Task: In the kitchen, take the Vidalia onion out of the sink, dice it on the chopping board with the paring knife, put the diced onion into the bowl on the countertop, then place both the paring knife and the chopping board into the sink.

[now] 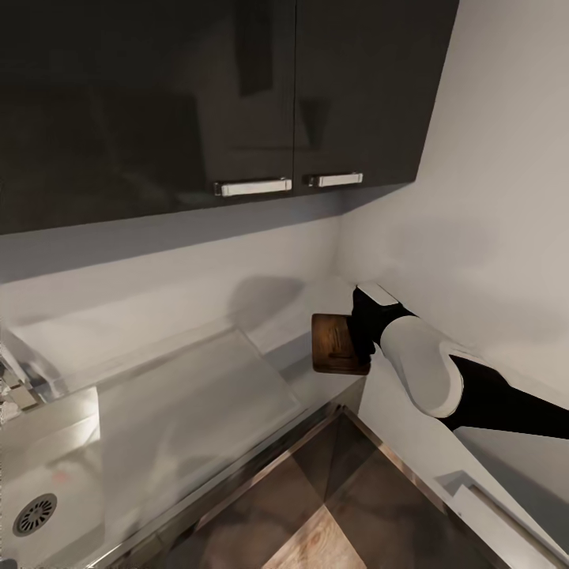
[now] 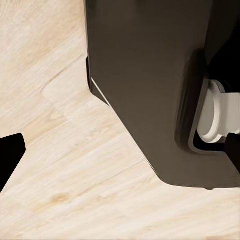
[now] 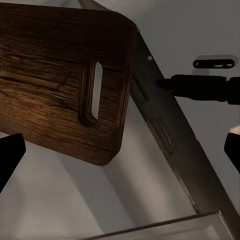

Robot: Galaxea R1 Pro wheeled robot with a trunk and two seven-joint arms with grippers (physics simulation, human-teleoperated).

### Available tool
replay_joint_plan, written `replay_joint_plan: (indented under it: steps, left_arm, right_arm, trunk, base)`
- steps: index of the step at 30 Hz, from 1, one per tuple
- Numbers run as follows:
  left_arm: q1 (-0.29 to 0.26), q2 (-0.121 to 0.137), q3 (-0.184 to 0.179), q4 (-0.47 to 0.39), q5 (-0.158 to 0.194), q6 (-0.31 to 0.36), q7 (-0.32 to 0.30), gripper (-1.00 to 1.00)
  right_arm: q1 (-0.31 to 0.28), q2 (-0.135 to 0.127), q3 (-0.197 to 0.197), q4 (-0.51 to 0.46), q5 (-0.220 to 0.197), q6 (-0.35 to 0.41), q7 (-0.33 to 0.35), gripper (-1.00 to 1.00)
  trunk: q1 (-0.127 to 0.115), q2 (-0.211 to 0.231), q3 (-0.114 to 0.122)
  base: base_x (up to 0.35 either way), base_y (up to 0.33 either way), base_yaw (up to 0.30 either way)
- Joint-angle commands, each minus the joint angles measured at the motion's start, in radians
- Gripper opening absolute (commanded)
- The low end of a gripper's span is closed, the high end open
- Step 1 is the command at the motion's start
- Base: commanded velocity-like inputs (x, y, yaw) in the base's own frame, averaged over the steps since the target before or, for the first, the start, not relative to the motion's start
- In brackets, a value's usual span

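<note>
The right arm (image 1: pixel 427 375), white-shelled with black joints, is seen in the head view reaching forward over the corner of the long glossy grey countertop (image 1: pixel 197 387), and the dark brown wooden chopping board (image 1: pixel 336 342) with rounded corners is seen at its black wrist end, resting on the counter in the corner. Whether the board is gripped there cannot be told from the head view, since the gripper itself is hidden behind the wrist. In the right wrist view the board (image 3: pixel 60 75) is shown close up, tilted, with its slot handle (image 3: pixel 92 95) near the rounded end, and the right gripper (image 3: pixel 120 152) is marked only by two dark fingertips (image 3: pixel 10 155) at the picture's edges, set wide apart, with no contact with the board visible. The rectangular grey steel sink (image 1: pixel 32 482) with its round dark drain hole (image 1: pixel 35 514) is found at the far left of the counter, with the flat drainboard (image 1: pixel 182 395) lying between it and the board. Dark glossy wall cabinets (image 1: pixel 197 95) with two chrome bar handles (image 1: pixel 253 186) hang above. In the left wrist view a pale wooden floor (image 2: pixel 65 175) and a dark rounded body of the robot (image 2: pixel 150 85) are seen, with two dark fingertips (image 2: pixel 10 155) at the side edges, set wide apart; the left gripper's fingers are open.
</note>
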Motion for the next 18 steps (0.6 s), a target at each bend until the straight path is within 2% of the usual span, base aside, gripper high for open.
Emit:
replay_joint_plan:
  steps: [1,18]
  left_arm:
    - [0.0,0.0,0.0,-0.002,0.001,-0.001,0.0,1.0]
    - [0.0,-0.001,0.0,-0.002,0.001,-0.001,0.0,1.0]
  right_arm:
    - [-0.001,0.0,0.005,-0.001,-0.011,-0.01,-0.002,1.0]
    - [-0.001,0.0,0.005,-0.001,-0.011,-0.01,-0.002,1.0]
  trunk:
    - [0.001,-0.002,-0.003]
    - [0.001,-0.002,-0.027]
  base:
    - [0.0,0.0,0.07]
    - [0.0,0.0,0.089]
